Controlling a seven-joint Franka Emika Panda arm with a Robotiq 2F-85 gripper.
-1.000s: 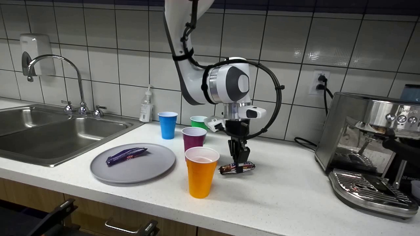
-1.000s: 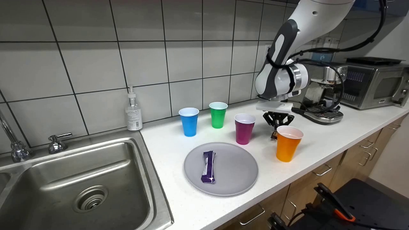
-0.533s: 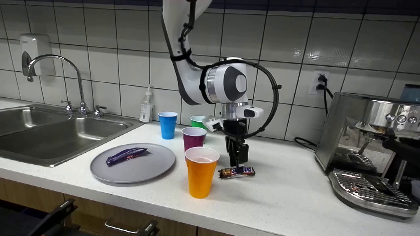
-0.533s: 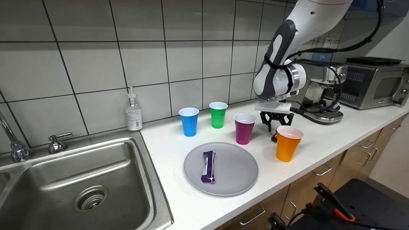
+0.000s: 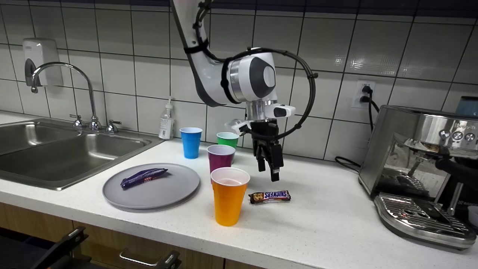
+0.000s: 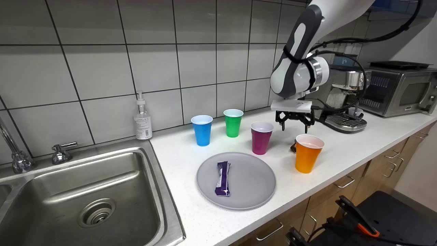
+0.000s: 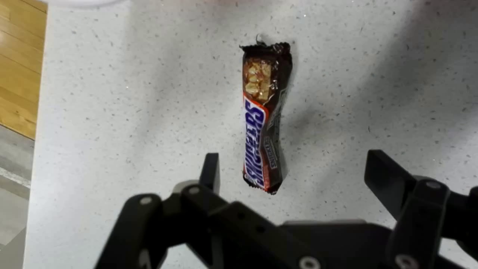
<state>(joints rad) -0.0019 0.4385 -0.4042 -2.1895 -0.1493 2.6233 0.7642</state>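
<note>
The fingers (image 7: 211,172) stand wide apart above the counter (image 5: 328,220), clear of the Snickers bar (image 7: 263,119) near the orange cup (image 5: 229,201).

Snickers bar (image 7: 261,119): dark brown wrapper, blue lettering on a white panel edged in red, nut-filled section pictured at one end. Wrapper creased, ends crimped. Lies flat on the speckled bench (image 5: 328,224), near the orange cup (image 5: 229,203).
</note>
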